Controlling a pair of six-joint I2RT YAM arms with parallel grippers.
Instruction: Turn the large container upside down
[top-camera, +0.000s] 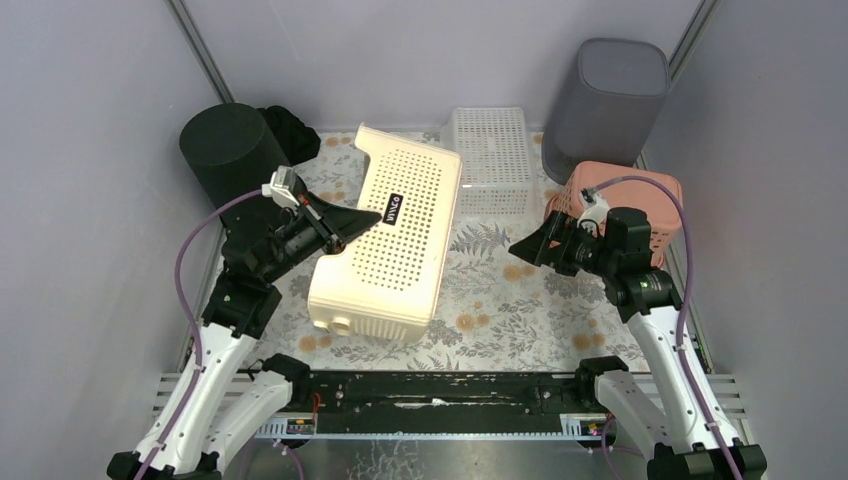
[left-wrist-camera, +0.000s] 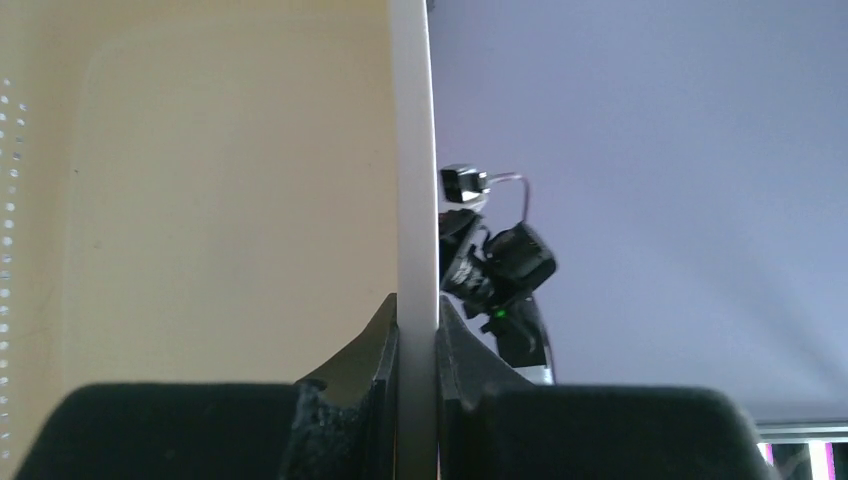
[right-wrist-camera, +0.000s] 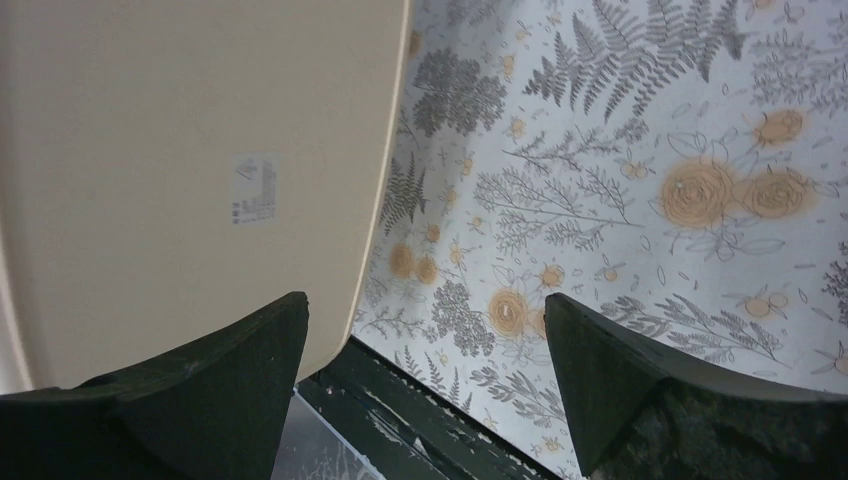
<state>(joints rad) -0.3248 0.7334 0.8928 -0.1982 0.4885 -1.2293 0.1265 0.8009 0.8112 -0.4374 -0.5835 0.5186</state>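
Note:
The large container (top-camera: 400, 235), a cream perforated bin, is held tipped on its side above the floral mat, its opening turned left. My left gripper (top-camera: 366, 222) is shut on its thin wall; in the left wrist view the wall edge (left-wrist-camera: 417, 180) runs straight up between the fingers (left-wrist-camera: 385, 350) of the left gripper (left-wrist-camera: 417, 322). My right gripper (top-camera: 520, 247) hangs open to the right of the bin, apart from it. In the right wrist view the bin's smooth bottom (right-wrist-camera: 180, 150) with a small label fills the left, and the right gripper (right-wrist-camera: 425, 300) holds nothing.
A black round bin (top-camera: 230, 150) stands at back left and a grey bin (top-camera: 605, 100) at back right. A white perforated basket (top-camera: 490, 160) lies behind the cream bin. A pink basket (top-camera: 645, 195) sits behind my right arm. A black rail (top-camera: 430, 385) borders the floral mat (top-camera: 500, 300) in front.

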